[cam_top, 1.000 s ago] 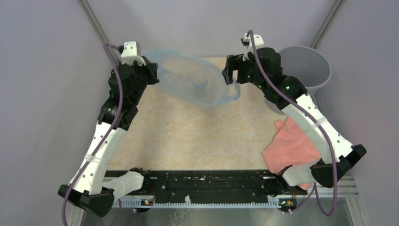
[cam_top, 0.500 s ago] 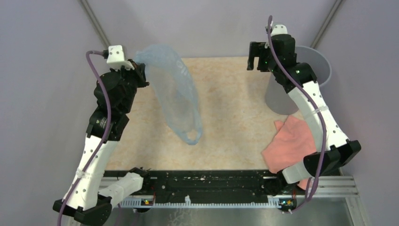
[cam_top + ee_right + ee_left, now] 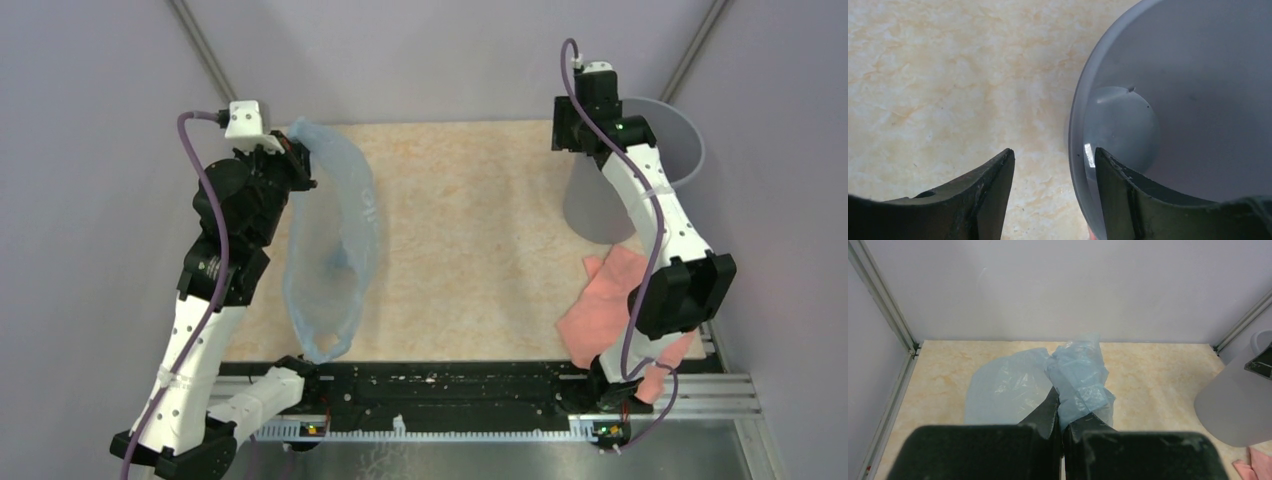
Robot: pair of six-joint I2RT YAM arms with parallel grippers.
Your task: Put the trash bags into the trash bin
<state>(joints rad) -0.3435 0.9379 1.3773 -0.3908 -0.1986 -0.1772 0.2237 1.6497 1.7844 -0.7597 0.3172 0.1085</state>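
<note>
Two claws: your left gripper (image 3: pixel 1059 404) is clenching the crinkly pale blue plastic bag (image 3: pixel 335 240), hanging at far left; your right gripper (image 3: pixel 1053 160) is gaping above the rim of the grey round plastic bin (image 3: pixel 1198 100).

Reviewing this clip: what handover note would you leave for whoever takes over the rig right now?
Left gripper: shut on the bag's bunched end.
Right gripper: open, empty, one finger on each side of the bin's rim.
Bag: trails from the left gripper along the table's left side.
Bin: upright at far right, nothing visible inside.
Done: bag gripped.
Left: carry the bag across and drop it in the bin.
</note>
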